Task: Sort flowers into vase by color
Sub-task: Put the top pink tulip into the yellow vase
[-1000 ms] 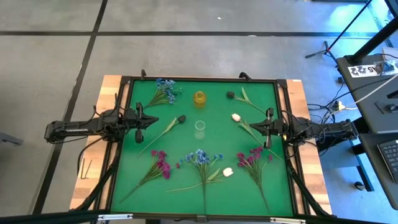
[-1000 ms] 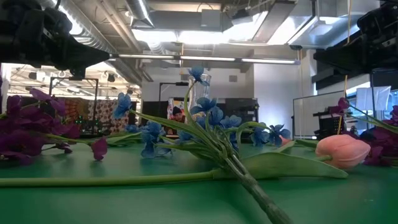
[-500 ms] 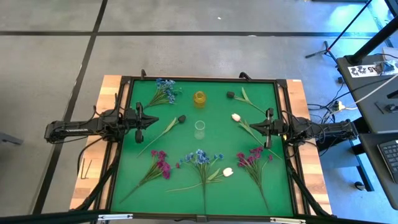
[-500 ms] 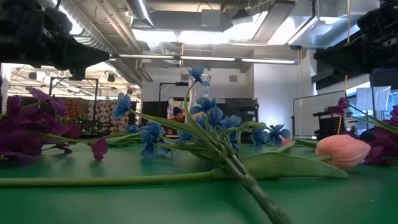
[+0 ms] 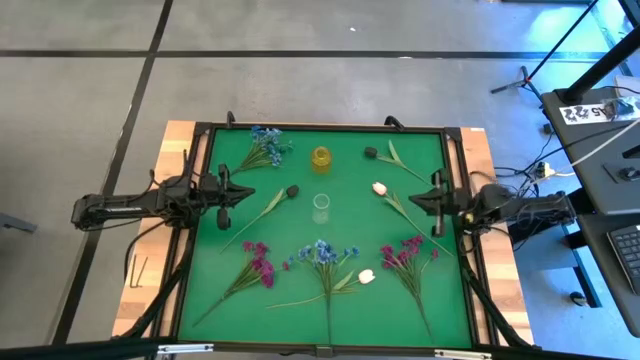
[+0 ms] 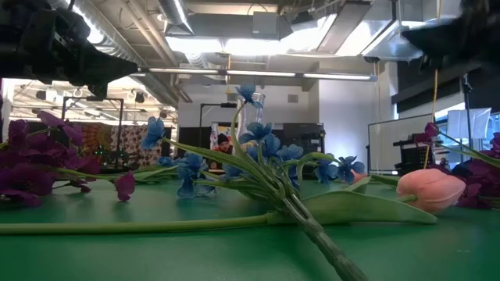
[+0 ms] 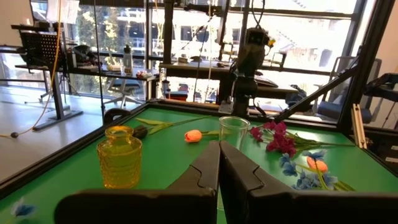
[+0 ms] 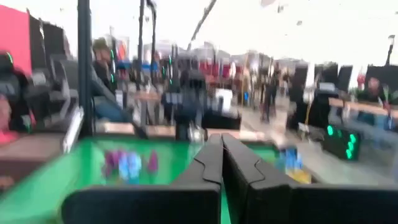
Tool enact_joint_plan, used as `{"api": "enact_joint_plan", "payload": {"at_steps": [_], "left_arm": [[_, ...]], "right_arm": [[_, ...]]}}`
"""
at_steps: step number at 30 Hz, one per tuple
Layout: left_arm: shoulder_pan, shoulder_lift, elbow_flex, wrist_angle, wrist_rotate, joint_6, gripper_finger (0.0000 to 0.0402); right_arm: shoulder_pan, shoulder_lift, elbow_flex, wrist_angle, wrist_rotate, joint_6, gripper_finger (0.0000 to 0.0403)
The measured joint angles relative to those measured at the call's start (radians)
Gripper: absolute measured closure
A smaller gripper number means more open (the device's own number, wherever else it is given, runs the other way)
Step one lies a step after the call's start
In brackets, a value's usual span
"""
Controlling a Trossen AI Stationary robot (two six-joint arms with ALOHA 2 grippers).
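Note:
Flowers lie flat on the green mat (image 5: 300, 235): blue sprays (image 5: 264, 146) (image 5: 322, 258), magenta sprays (image 5: 254, 266) (image 5: 408, 255), tulip buds (image 5: 380, 188) (image 5: 366, 277) and dark-headed stems (image 5: 290, 191) (image 5: 372, 153). A yellow vase (image 5: 321, 157) and a clear glass vase (image 5: 321, 207) stand upright mid-mat, both without flowers. My left gripper (image 5: 250, 193) hovers shut at the mat's left side, pointing level at the vases (image 7: 218, 144). My right gripper (image 5: 415, 198) hovers shut at the right side, above a tulip's stem, holding nothing (image 8: 222, 138).
A raised black frame (image 5: 320, 127) borders the mat, with bare wood (image 5: 150, 290) outside it. In the low view a blue spray (image 6: 258, 168) and a pink tulip (image 6: 430, 190) lie close to the near edge. Open mat lies between the vases and the near flowers.
My right gripper has risen and tipped its fingers upward, drawing slightly toward the table's right edge, still shut. The flowers and vases stay where they were.

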Motion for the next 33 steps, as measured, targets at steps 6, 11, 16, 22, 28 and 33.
{"api": "enact_joint_plan", "payload": {"at_steps": [6,11,16,22,28,33], "left_arm": [[0.0,0.0,0.0,0.0,0.0,0.0,0.0401],[0.0,0.0,0.0,0.001,0.0,-0.025,0.0401],[0.0,0.0,0.0,0.001,-0.002,-0.152,0.0401],[0.0,0.0,0.0,-0.031,-0.03,-0.203,0.0401],[0.0,0.0,0.0,-0.053,-0.021,-0.168,0.0401],[0.0,0.0,0.0,-0.053,-0.053,-0.078,0.0401]], "right_arm": [[0.0,0.022,0.124,-0.11,0.042,-0.005,0.0402],[0.0,0.087,0.185,-0.214,0.107,0.006,0.0402],[0.0,0.16,0.222,-0.258,0.113,0.059,0.0402],[0.0,0.19,0.225,-0.3,0.08,0.137,0.0402],[0.0,0.217,0.225,-0.383,0.139,0.197,0.0402],[0.0,0.301,0.231,-0.426,0.195,0.233,0.0402]]}}
